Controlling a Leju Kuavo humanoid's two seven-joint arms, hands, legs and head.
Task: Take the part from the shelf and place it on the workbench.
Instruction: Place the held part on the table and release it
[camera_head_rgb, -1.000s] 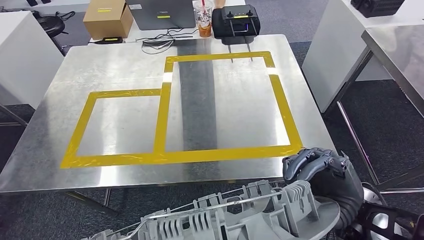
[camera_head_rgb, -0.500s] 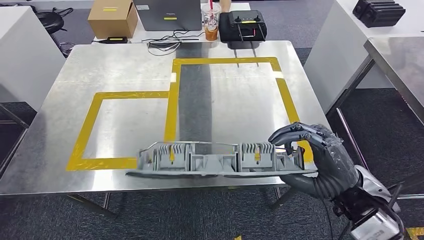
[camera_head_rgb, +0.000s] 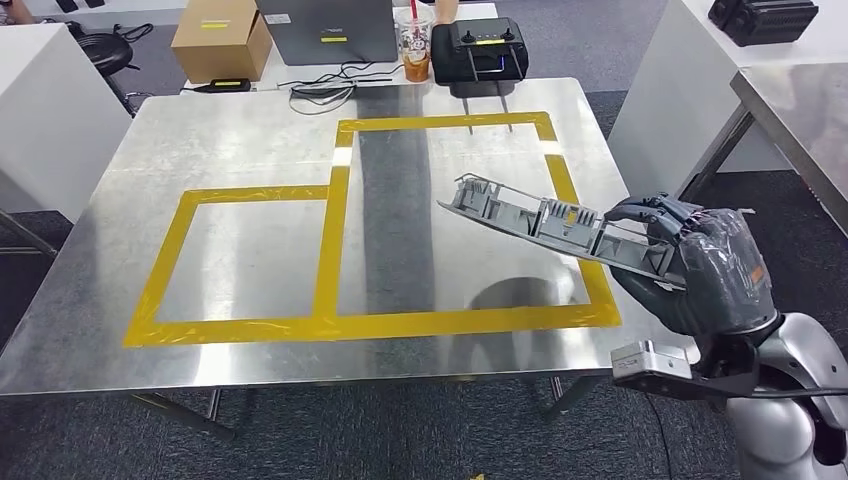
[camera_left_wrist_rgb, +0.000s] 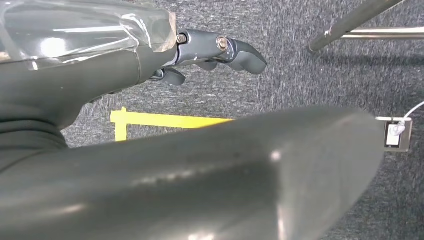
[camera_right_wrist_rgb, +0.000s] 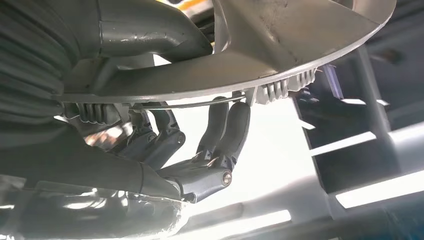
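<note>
The steel bench (camera_head_rgb: 250, 140) top is bare inside both yellow tape frames (camera_head_rgb: 330, 250), so a hand can come down there freely. The right hand (camera_head_rgb: 700, 275) holds the round grey part (camera_head_rgb: 550, 222) above the larger frame's right side; it blocks the way there. Along the far edge stand a cardboard box (camera_head_rgb: 220, 38), a laptop (camera_head_rgb: 325, 28), a cup (camera_head_rgb: 415, 50), a black controller (camera_head_rgb: 478, 45) and loose cables (camera_head_rgb: 325, 90). A white table (camera_head_rgb: 45, 110) stands near on the left.

Right robot hand (camera_head_rgb: 700, 265) closed, raised
</note>
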